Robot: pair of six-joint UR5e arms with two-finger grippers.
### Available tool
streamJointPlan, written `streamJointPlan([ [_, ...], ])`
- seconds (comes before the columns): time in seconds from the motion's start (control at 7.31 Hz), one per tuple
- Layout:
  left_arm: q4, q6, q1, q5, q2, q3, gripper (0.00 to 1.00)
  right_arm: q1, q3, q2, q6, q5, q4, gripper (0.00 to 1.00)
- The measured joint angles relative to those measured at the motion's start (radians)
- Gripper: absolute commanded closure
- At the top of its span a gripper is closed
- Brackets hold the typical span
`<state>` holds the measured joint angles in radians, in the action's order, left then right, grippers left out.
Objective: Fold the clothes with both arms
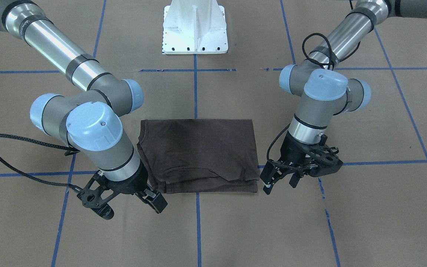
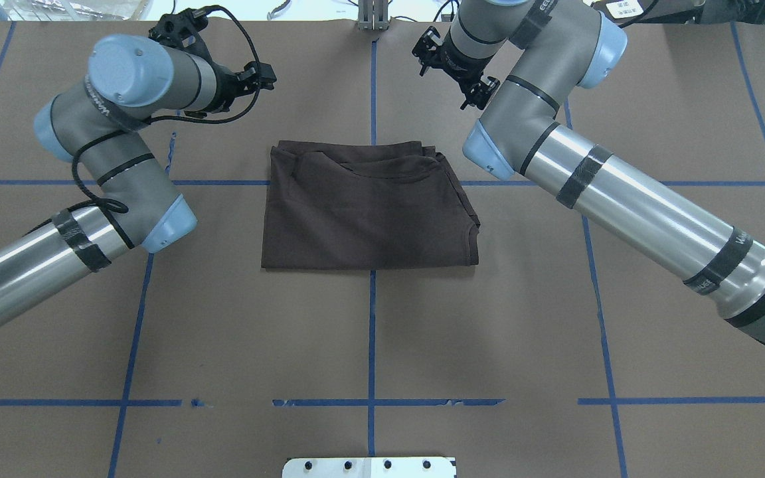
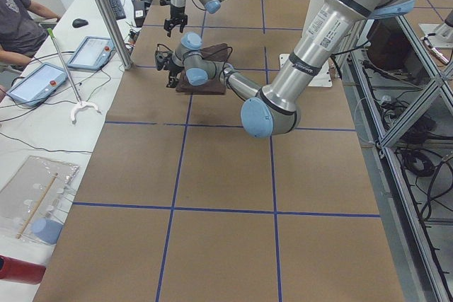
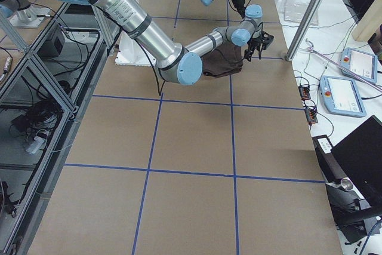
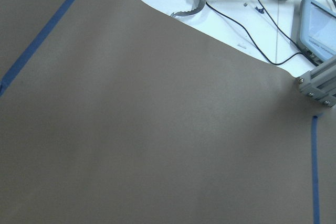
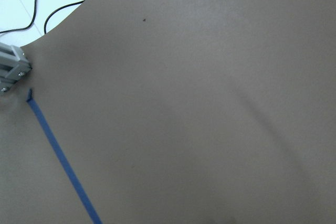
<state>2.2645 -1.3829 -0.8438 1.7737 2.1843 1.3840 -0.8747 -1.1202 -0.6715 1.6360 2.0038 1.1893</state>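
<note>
Exterior front-facing: my left pincer [image 1: 281,180] hangs parted and empty beside the folded T-shirt [image 1: 198,154]. My right pincer [image 1: 153,200] is at the opposite corner, spread wide. Overhead: the shirt lies flat on the table [image 2: 369,332].

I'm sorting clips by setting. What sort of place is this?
Probably a robotics lab test cell: a paper-covered table taped into a blue grid, aluminium framing alongside, and an operator seated by touchscreen pendants.
</note>
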Motion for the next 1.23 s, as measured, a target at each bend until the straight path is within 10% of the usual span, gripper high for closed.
streamJointPlan([
  [0.27,-0.012,0.359,-0.129,0.174,-0.169,0.144,0.0,-0.087,-0.099,-0.153,-0.231,0.062,0.007,0.0],
  [0.68,-0.14,1.145,-0.485,0.359,-0.302,0.097,0.0,-0.371,-0.219,-0.453,-0.858,0.236,0.048,0.0],
  [1.23,-0.563,1.5,-0.703,0.498,-0.314,0.063,0.0,-0.664,-0.343,-0.628,-1.557,0.3,0.449,0.0],
])
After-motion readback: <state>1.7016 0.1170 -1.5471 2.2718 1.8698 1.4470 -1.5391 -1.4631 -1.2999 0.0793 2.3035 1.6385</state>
